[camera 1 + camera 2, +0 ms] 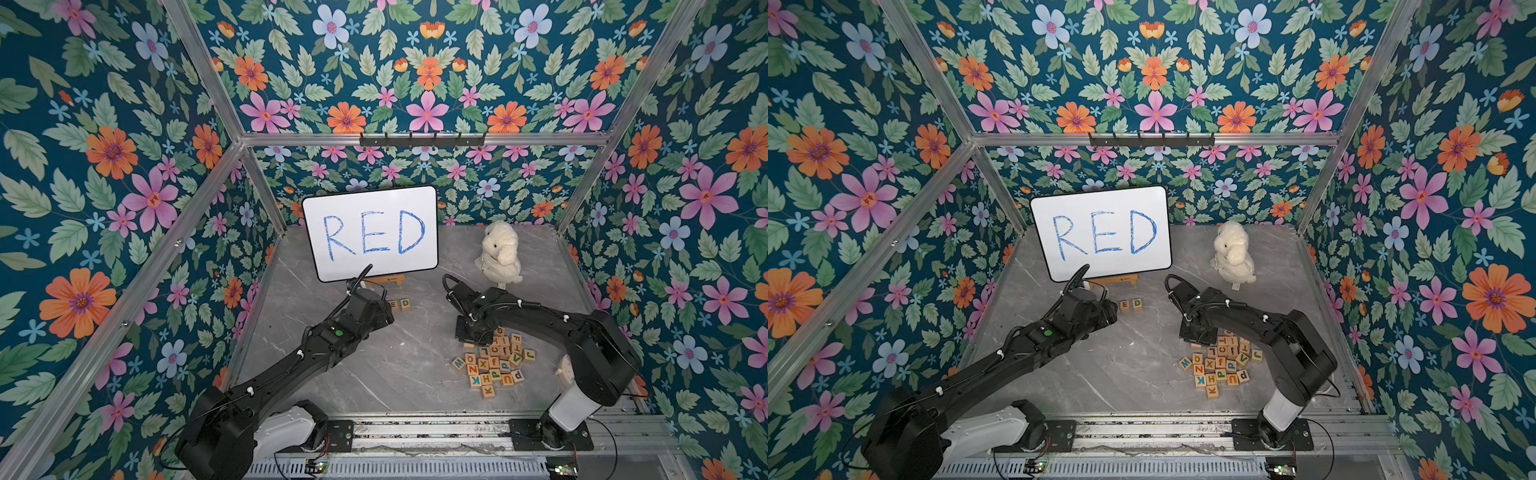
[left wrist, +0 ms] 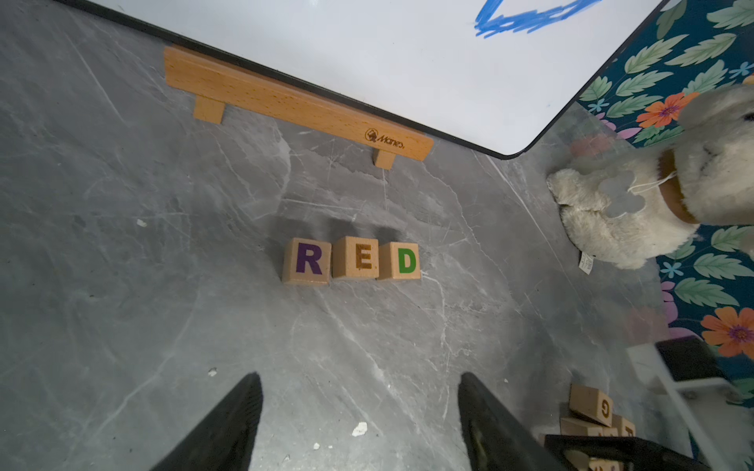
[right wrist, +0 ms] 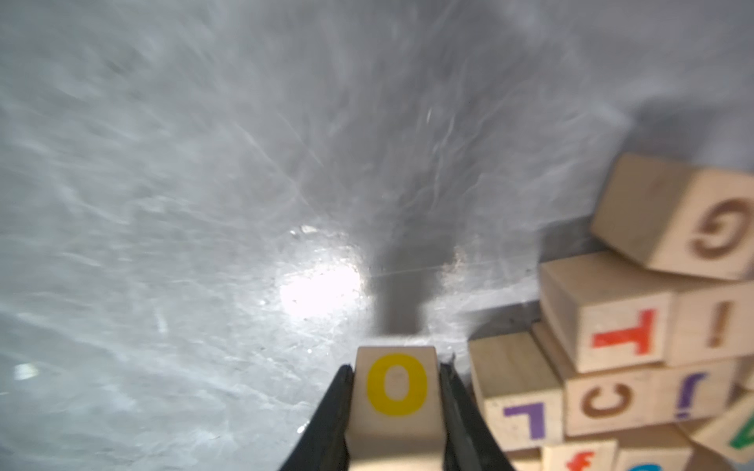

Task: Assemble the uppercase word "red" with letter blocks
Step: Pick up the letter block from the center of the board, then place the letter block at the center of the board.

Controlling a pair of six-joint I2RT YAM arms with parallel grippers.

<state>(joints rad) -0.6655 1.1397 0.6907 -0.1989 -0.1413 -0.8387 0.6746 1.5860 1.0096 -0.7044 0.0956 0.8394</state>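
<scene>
The word "red" (image 2: pixel 353 261) stands complete on the grey marble-patterned table (image 1: pixel 395 374), a little in front of the whiteboard (image 1: pixel 370 232) that carries the same word in blue marker. It is three light-wood cubes in one straight row, letters upright and facing up. The R block (image 2: pixel 307 261) has a purple letter, the E block (image 2: pixel 355 257) a brownish-red one, and the D block (image 2: pixel 400 261) a green one. Their sides meet with no clear gap. In both top views only E and D show; the left wrist covers R.

The left gripper (image 2: pixel 359 375) hangs over bare table on the row's side away from the whiteboard. Its two dark fingers (image 2: pixel 245 407) stand wide apart, holding nothing and touching no block.

The right gripper (image 3: pixel 396 365) is farther from the whiteboard, at the far edge of the loose pile of letter blocks (image 1: pixel 494 361). It is clamped on the O block (image 3: pixel 395 391), a cube with a yellow letter, one finger flat on each side. That view is blurred, so I cannot tell whether the cube rests on the table.

Bare table lies between the row and the whiteboard's wooden stand (image 2: pixel 285 98), and also past the R end. The pile is well apart from the word. A white plush toy (image 1: pixel 500 251) sits beside the whiteboard's D end.
</scene>
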